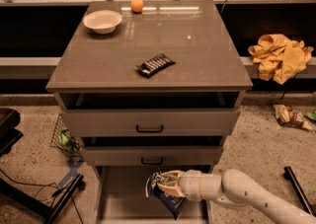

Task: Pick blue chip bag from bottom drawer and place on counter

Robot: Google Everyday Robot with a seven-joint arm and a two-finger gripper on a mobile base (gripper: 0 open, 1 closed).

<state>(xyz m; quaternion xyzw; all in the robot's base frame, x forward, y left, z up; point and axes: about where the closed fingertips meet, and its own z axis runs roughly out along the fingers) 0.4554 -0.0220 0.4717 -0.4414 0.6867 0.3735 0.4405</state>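
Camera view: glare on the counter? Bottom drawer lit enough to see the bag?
Camera view: pale glare streaks on the counter near its far edge; the bottom drawer is dim, yet the blue chip bag shows in the gripper over it.

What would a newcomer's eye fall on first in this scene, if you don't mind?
Most likely the pale robot arm reaching in from the lower right, its hand closed on the blue chip bag at the open bottom drawer. Next, the glossy counter above, with a striped bar wrapper near its middle and a white bowl and an orange at the back.
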